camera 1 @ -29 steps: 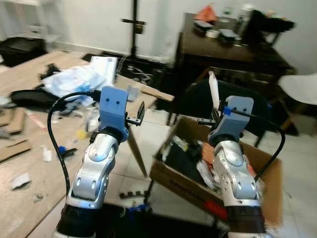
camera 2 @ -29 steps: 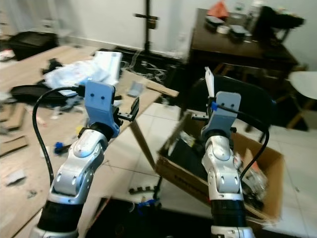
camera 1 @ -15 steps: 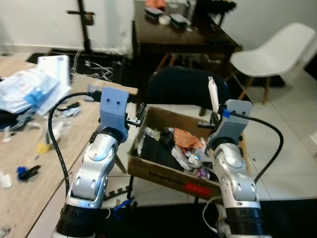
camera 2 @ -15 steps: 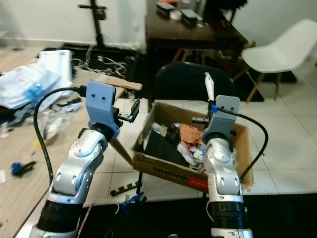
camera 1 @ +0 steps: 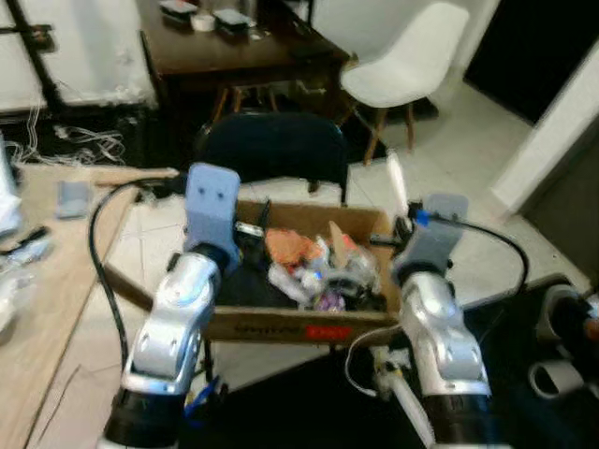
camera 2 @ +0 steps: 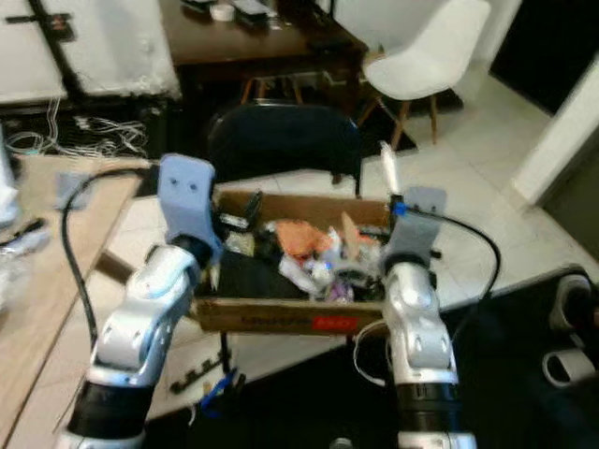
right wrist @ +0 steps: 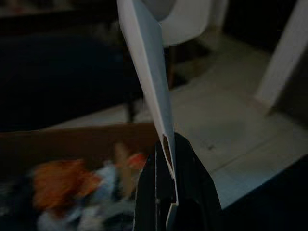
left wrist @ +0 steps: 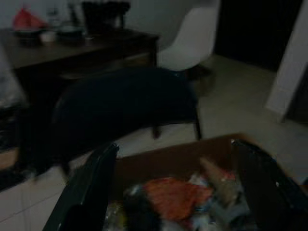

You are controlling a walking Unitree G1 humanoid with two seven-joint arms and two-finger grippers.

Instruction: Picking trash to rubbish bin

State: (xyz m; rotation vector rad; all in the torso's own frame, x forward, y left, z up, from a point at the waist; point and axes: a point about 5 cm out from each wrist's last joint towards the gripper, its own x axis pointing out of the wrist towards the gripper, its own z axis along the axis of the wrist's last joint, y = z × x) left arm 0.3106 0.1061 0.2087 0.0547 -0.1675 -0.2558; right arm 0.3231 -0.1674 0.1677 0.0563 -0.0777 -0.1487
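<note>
Gripper (right wrist: 166,159) pinching white strip (right wrist: 147,67)

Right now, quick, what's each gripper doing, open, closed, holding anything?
Left gripper: open, holding nothing, above the cardboard box.
Right gripper: shut on a white strip, over the box's right end.

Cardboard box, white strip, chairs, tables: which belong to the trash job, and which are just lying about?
Job:
- cardboard box, serving as the bin, holding trash
- white strip, pinched in the right end effector
- left end effector, open, nothing in it

Lying about:
- black chair
- white chair
- dark table
- wooden table
</note>
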